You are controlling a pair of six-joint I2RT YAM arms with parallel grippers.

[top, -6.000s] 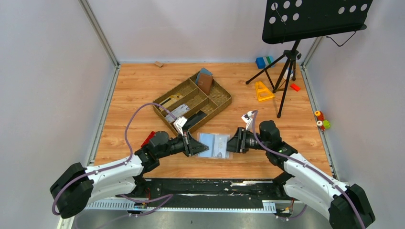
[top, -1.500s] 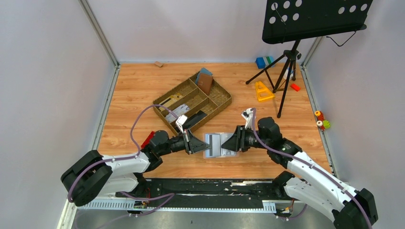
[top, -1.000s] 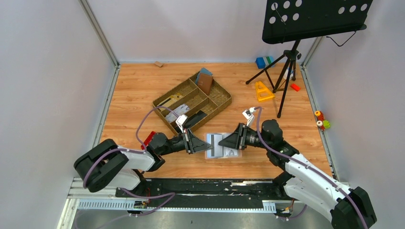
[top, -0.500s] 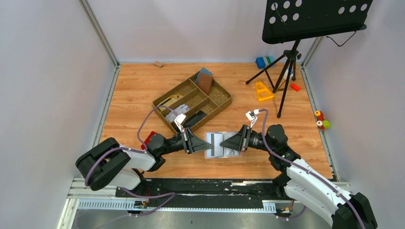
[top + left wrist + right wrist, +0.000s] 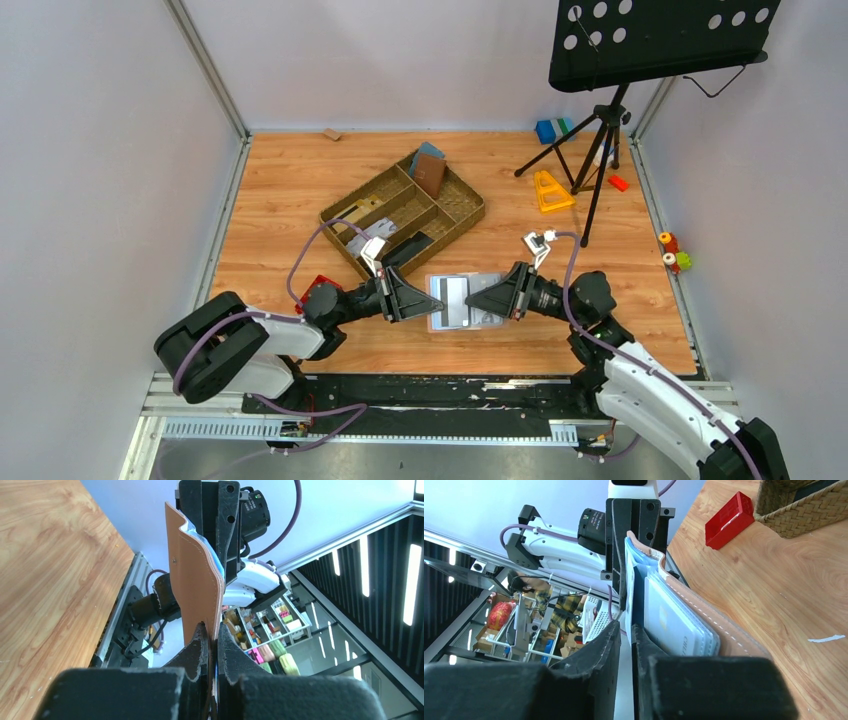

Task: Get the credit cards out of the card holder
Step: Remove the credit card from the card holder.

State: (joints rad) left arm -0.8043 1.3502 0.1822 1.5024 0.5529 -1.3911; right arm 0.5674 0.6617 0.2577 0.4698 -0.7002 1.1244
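The card holder [image 5: 462, 312] hangs open above the table between my two grippers, blue-grey inside facing up. In the left wrist view its tan outside [image 5: 195, 580] runs down into my left gripper [image 5: 210, 627], which is shut on its edge. My left gripper [image 5: 420, 300] holds the holder's left side. My right gripper [image 5: 472, 298] reaches in from the right. Its jaws [image 5: 624, 625] have closed down around the holder's right edge, with a slit of light beside it. Credit cards [image 5: 674, 615] sit in the pockets against the stitched leather [image 5: 704, 615].
A woven divided tray [image 5: 478, 207] stands behind the grippers, with a reddish-brown and blue wallet pair [image 5: 430, 170] at its far end. A red block [image 5: 318, 288] lies by the left arm. A music stand tripod [image 5: 600, 150], a yellow triangle [image 5: 550, 190] and small toys [image 5: 675, 250] stand at the right.
The right gripper's jaws have narrowed onto the card holder's edge while its arm moved higher and to the right. The left gripper and the card holder have risen.
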